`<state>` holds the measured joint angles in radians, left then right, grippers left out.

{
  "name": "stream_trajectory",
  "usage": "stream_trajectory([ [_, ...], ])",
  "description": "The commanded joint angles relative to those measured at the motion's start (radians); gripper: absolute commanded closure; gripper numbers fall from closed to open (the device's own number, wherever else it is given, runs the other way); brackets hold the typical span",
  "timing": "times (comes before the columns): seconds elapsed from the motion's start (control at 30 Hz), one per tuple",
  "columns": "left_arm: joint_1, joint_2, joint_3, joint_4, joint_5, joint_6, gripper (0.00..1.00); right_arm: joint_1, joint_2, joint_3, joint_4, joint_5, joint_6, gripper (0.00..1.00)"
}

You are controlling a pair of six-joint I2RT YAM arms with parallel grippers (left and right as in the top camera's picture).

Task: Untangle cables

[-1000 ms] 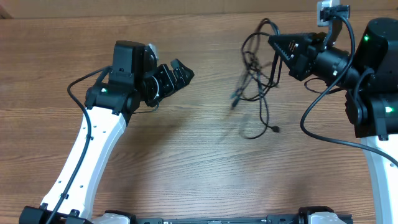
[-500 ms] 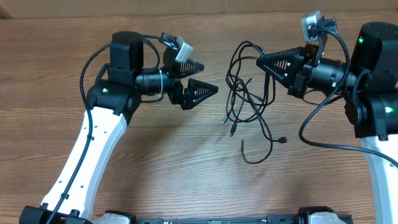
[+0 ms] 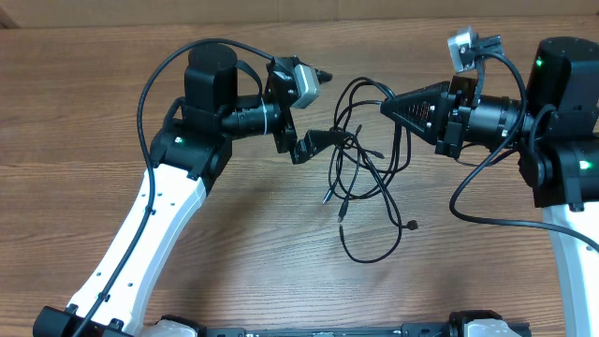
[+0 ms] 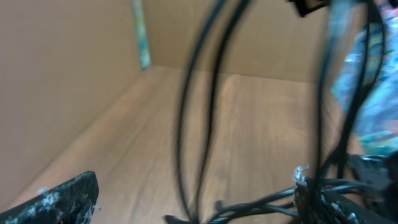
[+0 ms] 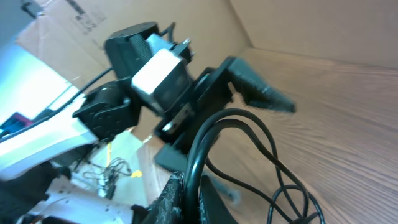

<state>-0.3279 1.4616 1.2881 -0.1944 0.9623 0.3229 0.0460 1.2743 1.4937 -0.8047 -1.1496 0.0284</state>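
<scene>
The left gripper (image 3: 327, 106) has its jaws spread wide, straddling the near strands of the cables (image 3: 356, 142), which hang in a loose tangle between the two arms, tails trailing toward the front of the table (image 3: 234, 243). Over on the right, the right gripper (image 3: 386, 106) is pinched tight on the bundle's top loop, holding it up. It looks like the pull-apart is being set up: the next move calls for the left claw to close on one strand, not the whole bunch, and draw it leftward.
</scene>
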Motion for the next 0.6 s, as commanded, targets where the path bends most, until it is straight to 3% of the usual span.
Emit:
stream_trajectory([
  [0.0, -0.006, -0.01, 0.004, 0.041, -0.053, 0.01, 0.0, 0.0, -0.005, 0.011, 0.005, -0.09, -0.004, 0.96],
  [0.37, -0.041, -0.01, 0.004, 0.061, -0.053, -0.013, 0.01, 0.09, -0.005, 0.011, -0.003, -0.109, -0.057, 0.96],
  [0.47, -0.041, -0.011, 0.004, 0.06, -0.047, -0.013, 0.39, 0.09, -0.005, 0.011, -0.011, -0.109, -0.057, 0.96],
  [0.53, -0.042, -0.01, 0.004, 0.059, -0.043, -0.027, 0.78, 0.09, -0.005, 0.011, -0.016, -0.109, -0.057, 0.96],
  [0.57, -0.042, -0.01, 0.004, 0.06, -0.042, -0.038, 0.84, 0.09, -0.005, 0.011, -0.016, -0.109, -0.057, 0.96],
])
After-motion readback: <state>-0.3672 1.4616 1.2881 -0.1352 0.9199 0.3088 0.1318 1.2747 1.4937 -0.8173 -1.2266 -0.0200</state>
